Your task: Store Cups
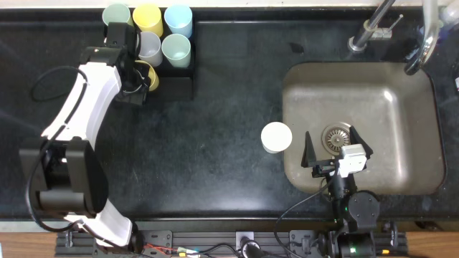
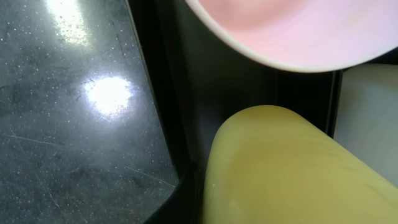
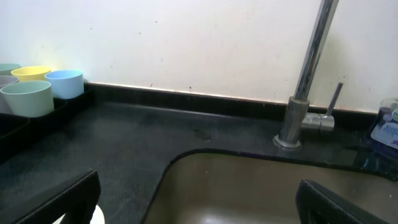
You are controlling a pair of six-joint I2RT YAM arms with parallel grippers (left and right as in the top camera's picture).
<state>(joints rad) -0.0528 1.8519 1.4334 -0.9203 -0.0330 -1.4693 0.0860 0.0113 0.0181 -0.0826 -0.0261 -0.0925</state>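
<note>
A black counter (image 1: 215, 143) carries a black rack (image 1: 179, 87) in its far left part and a steel sink (image 1: 401, 93) at the right, with a tap (image 1: 369, 29) behind the sink near the pale wall (image 3: 186, 37). In the rack stand a green cup (image 1: 116, 14), a far yellow cup (image 1: 147, 18) and a blue cup (image 1: 178, 20) in the back row, and in front of them a grey cup (image 1: 149, 46) and a mint cup (image 1: 176, 49). The left arm reaches up over the rack's left side and covers a part of it. The left gripper (image 1: 136, 74) is at the rack's front left, touching or almost touching the yellow cup (image 1: 148, 74). In the left wrist view this yellow cup is very close to the camera, inside the rack wall, with the rim of a pale cup (image 2: 298, 31) just behind it. Whether this gripper holds the yellow cup I cannot tell. A white cup (image 1: 276, 137) stands on the counter just beside the sink's left edge, well apart from the rack. The right gripper (image 1: 336, 147) is over the sink near the drain, its fingers (image 3: 62, 199) spread wide with nothing between them; the white cup is near it, to its left.
</note>
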